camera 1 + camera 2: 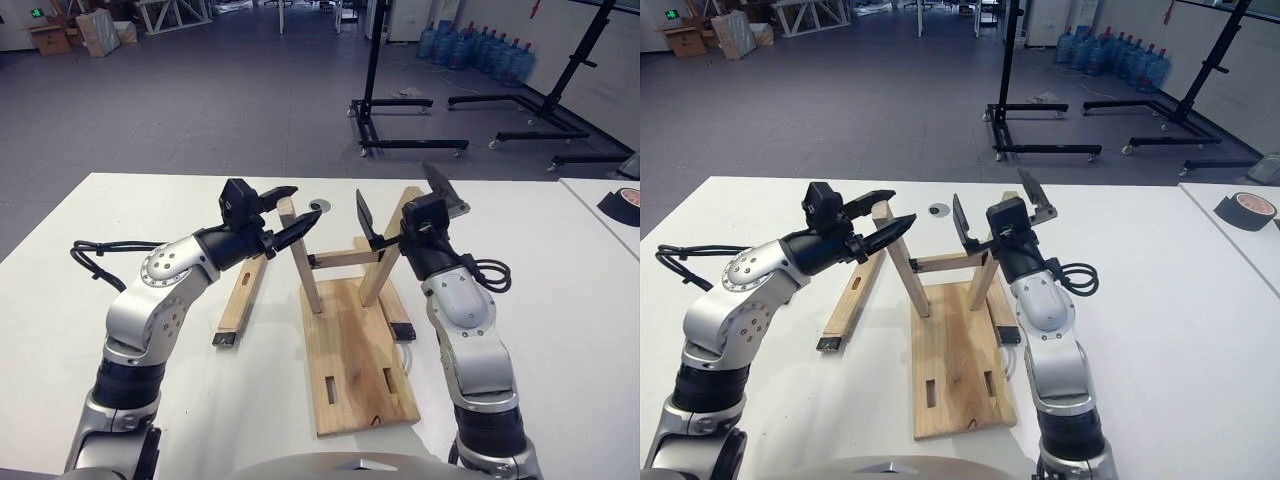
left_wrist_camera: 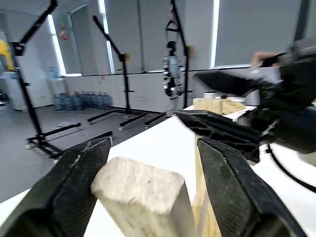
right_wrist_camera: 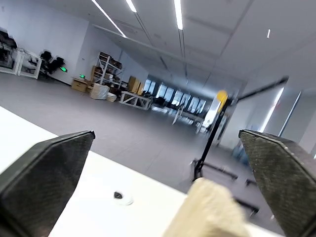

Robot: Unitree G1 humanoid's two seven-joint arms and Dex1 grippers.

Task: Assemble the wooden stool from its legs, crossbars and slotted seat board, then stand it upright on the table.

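On the counter (image 1: pixel 560 300), the flat seat board (image 1: pixel 355 375) carries left leg (image 1: pixel 305 270) and right leg (image 1: pixel 383 265), tilted, joined by a crossbar (image 1: pixel 345 258). Spread left hand (image 1: pixel 305 204) and right hand (image 1: pixel 396 190) bracket their tops.

Nothing legible anywhere. On the hall's far wall, a small green lit sign (image 1: pixel 36 13), too distant to read. In the left wrist view, a red hook hanging from a black lifting stand in front of the tall windows, no legible markings. At the far right, a roll of black tape (image 1: pixel 1246 210) with a reddish inner ring, any print on it too small to make out
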